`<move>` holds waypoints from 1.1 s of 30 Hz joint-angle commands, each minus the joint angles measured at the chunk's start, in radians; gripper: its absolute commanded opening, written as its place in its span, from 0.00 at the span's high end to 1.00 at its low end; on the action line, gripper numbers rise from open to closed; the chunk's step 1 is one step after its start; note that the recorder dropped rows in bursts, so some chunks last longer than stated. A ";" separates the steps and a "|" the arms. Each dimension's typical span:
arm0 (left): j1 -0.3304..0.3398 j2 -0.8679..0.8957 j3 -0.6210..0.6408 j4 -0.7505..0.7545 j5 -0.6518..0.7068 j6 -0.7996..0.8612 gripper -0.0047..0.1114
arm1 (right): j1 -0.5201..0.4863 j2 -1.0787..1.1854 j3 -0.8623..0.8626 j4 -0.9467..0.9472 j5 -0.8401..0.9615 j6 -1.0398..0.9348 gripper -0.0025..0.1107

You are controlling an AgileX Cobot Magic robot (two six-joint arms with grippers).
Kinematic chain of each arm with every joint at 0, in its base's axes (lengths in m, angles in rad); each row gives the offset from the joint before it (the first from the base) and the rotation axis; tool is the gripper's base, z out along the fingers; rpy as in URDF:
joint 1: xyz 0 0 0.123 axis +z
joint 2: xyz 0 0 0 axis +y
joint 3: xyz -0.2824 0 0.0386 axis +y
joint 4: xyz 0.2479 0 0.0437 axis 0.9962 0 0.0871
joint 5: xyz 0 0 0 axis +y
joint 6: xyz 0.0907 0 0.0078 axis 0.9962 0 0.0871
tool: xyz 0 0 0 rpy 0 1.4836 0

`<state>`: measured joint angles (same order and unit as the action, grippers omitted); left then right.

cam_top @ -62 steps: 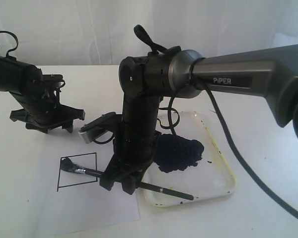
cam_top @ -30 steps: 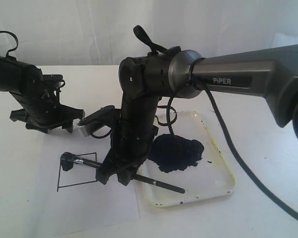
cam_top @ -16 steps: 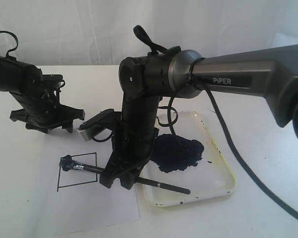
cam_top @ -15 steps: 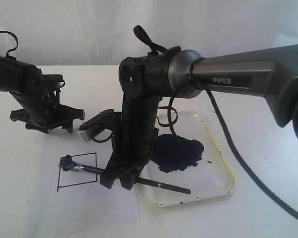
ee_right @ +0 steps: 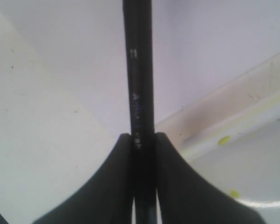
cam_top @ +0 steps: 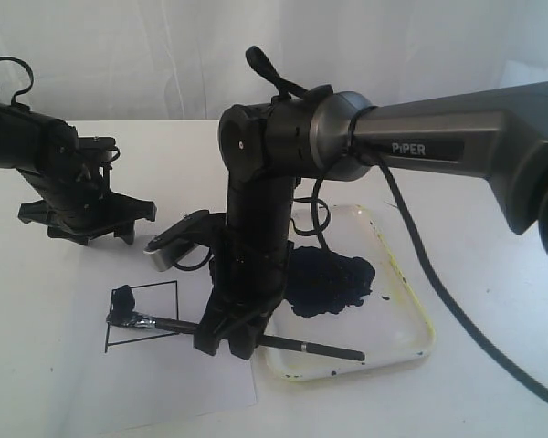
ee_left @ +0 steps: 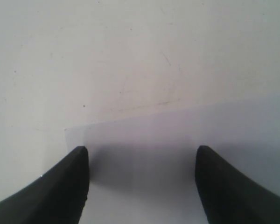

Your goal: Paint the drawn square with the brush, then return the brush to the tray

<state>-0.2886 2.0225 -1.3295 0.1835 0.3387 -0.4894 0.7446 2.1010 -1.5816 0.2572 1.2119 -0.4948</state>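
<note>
My right gripper (cam_top: 226, 342) is shut on the brush (cam_top: 169, 323), a thin dark stick lying almost flat over the paper. Its silver ferrule and dark bristles rest inside the drawn square (cam_top: 143, 315), which carries a dark daub near its upper left corner. The handle's tail reaches over the tray (cam_top: 409, 306), a white shallow dish holding a big blue-black paint blob (cam_top: 333, 283). In the right wrist view the brush handle (ee_right: 139, 84) is pinched between both fingers of my right gripper (ee_right: 139, 137). My left gripper (cam_top: 84, 224) stands open above the paper's far edge, nothing between its fingers (ee_left: 70, 186).
The white paper sheet (cam_top: 155, 383) lies on the white table, with its far corner (ee_left: 67, 130) showing in the left wrist view. The tray's rim (ee_right: 233, 107) runs close beside the right gripper. A dark cable (cam_top: 457, 319) hangs from the right arm across the table.
The right gripper has dragged the brush tip down and slightly right inside the square, leaving a dark daub near the upper left corner. The left arm has not moved.
</note>
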 commanded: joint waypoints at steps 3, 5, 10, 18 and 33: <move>-0.002 0.013 0.009 0.006 0.054 -0.004 0.37 | 0.002 -0.006 -0.002 -0.005 0.009 -0.058 0.98; -0.002 0.013 0.009 0.006 0.054 -0.004 0.37 | 0.002 -0.006 -0.002 -0.005 0.009 -0.075 0.98; -0.002 0.013 0.009 0.006 0.054 -0.004 0.37 | 0.002 -0.006 -0.002 -0.008 0.009 -0.080 0.98; -0.002 0.013 0.009 0.006 0.054 -0.004 0.37 | 0.002 -0.006 -0.002 -0.033 0.009 -0.055 0.98; -0.002 0.013 0.009 0.006 0.054 -0.004 0.37 | 0.003 -0.032 0.000 -0.055 0.009 -0.153 0.98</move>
<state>-0.2886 2.0225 -1.3295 0.1835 0.3387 -0.4894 0.7446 2.0806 -1.5816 0.2029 1.2140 -0.6076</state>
